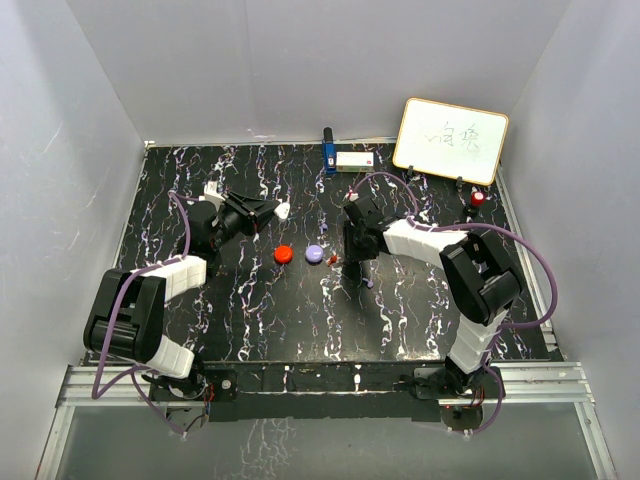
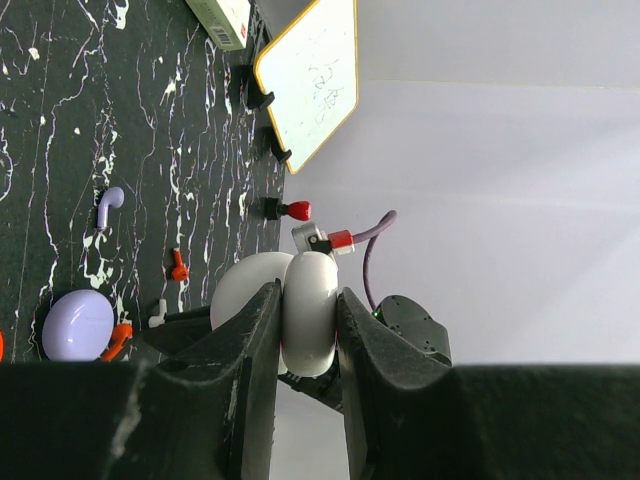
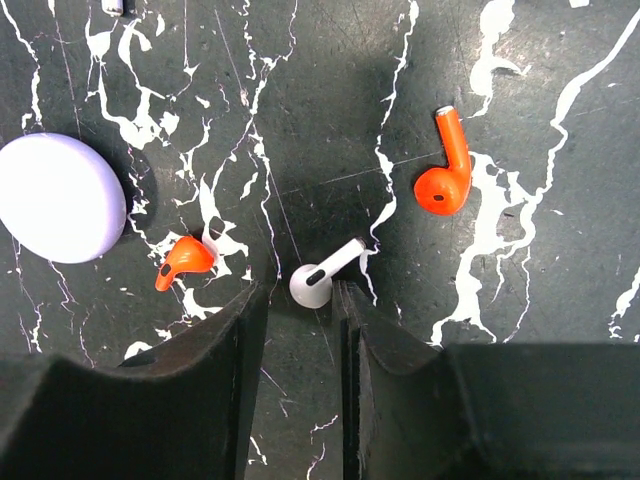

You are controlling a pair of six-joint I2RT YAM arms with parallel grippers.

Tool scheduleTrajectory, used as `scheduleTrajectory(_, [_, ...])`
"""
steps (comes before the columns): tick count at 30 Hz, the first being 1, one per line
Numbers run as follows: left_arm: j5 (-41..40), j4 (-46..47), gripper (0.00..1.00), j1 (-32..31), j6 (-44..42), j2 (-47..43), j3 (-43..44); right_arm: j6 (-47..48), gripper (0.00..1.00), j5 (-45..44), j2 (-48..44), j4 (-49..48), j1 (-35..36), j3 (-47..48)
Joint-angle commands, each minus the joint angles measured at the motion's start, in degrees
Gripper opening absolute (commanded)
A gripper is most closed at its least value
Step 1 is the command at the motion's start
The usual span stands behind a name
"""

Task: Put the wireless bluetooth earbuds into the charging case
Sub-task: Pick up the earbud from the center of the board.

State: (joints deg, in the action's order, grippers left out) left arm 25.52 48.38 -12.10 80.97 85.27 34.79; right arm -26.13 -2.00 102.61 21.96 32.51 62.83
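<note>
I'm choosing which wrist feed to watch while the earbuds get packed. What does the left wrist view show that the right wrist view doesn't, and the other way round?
Only the left wrist view: the left claw shut on the white case, the whiteboard, a purple earbud and a red-capped object.
Only the right wrist view: the right claw open, a finger on each side of the white earbud.
Both: the purple case and the orange earbud beside it.

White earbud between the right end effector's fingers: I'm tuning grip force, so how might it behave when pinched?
The white earbud looks glossy and round-headed, so it may squirt from the right end effector. Its stem lies flat, so it probably pivots rather than rolls.
</note>
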Motion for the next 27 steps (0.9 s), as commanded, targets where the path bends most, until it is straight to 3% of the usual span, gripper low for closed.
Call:
scheduleTrajectory(1, [1.0, 0.9, 0.00, 0.3, -0.3, -3.3, -0.3, -1.0, 0.30, -1.1, 0.6, -3.2, 0.2, -0.6])
scheduleTrajectory(27, [1.2, 0.4, 0.00, 0.4, -0.5, -3.4, -0.4, -4.0, 0.22, -4.2, 1.8, -3.1, 0.2, -1.9])
